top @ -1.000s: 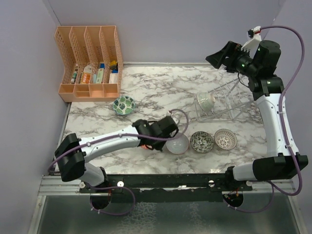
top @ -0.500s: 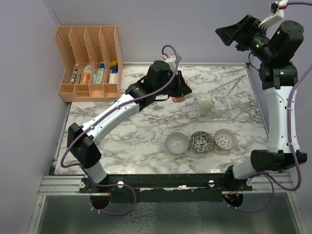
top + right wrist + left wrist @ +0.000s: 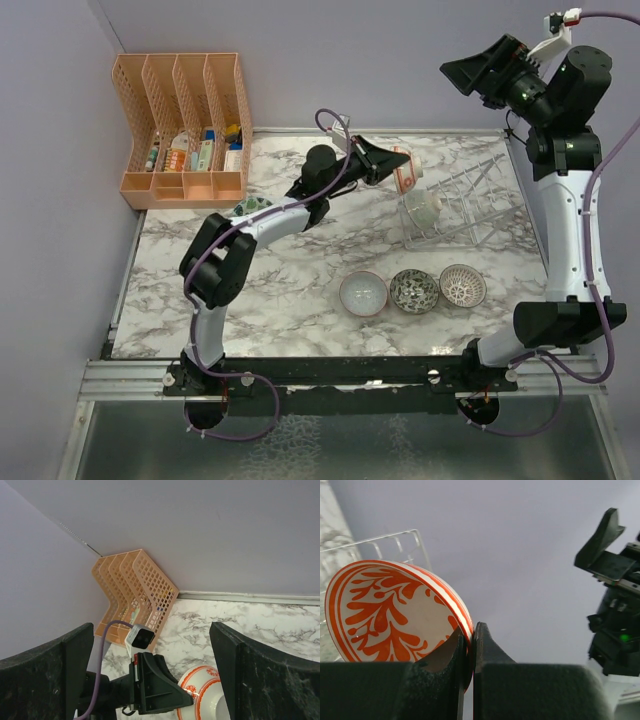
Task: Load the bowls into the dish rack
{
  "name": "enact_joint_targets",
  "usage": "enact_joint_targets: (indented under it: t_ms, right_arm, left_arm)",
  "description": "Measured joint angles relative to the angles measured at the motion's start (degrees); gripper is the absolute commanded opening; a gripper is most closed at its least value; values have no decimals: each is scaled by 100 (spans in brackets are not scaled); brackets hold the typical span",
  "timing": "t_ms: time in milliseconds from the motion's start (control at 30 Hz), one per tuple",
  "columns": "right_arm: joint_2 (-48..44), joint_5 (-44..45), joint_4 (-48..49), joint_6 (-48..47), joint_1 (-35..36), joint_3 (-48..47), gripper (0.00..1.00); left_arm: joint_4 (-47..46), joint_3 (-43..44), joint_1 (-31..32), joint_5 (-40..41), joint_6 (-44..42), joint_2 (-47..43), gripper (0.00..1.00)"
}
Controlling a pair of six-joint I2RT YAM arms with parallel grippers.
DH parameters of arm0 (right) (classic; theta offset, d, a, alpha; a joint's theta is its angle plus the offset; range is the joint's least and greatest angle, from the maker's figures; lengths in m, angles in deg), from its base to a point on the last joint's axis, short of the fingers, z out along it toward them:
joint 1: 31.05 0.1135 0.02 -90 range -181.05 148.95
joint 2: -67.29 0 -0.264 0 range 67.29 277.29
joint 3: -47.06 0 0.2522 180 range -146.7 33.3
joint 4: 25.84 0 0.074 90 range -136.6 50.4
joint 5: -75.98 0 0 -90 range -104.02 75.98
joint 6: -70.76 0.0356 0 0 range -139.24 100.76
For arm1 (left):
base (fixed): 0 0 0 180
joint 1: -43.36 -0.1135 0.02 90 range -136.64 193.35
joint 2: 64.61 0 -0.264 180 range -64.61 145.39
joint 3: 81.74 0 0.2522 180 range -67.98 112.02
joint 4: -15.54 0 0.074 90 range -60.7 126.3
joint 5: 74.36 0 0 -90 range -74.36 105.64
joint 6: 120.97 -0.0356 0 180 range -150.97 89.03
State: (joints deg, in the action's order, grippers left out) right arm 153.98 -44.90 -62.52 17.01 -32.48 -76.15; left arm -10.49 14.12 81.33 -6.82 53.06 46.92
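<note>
A grey-veined marble worktop (image 3: 300,270) is seen from above, with the clear dish rack (image 3: 470,210) set at a slant towards its far right. The rack's thin ribs are hard to pick out against the marble.

The left arm (image 3: 270,220) reaches across from the rack's left. The right arm (image 3: 565,220) rises high on the rack's right.

An orange file organizer (image 3: 185,120) stands well to the left of the rack, in the far corner. What it holds is too small to name.

The left tool (image 3: 392,165) is clamped on the rim of the red-orange bowl (image 3: 403,172), held on edge at the rack's left end. Whether the bowl touches the rack cannot be told. In the left wrist view the tool's dark fingers cut off the bowl's lower edge, and only a corner of the rack shows behind it. The right wrist view crops the bowl at the bottom edge.

A pale bowl (image 3: 422,208) sits in the rack's left end, blurred by the ribs.

Near the rack's front edge, three bowls lie in a row: light blue-grey (image 3: 363,293), dark grey speckled (image 3: 414,290), pink-white lattice (image 3: 462,285).

The green-leaf bowl (image 3: 252,208), well to the rack's left, is half hidden behind the left arm.

The right tool (image 3: 462,72) hangs above the rack, fingers wide apart, gripping nothing.
</note>
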Motion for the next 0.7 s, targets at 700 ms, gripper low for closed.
enact_joint_targets:
  t_ms: [700]
  right_arm:
    - [92, -168, 31, -55, -201, 142, 100]
  left_arm:
    - [-2020, 1405, 518, 417, 1961, 2173, 0]
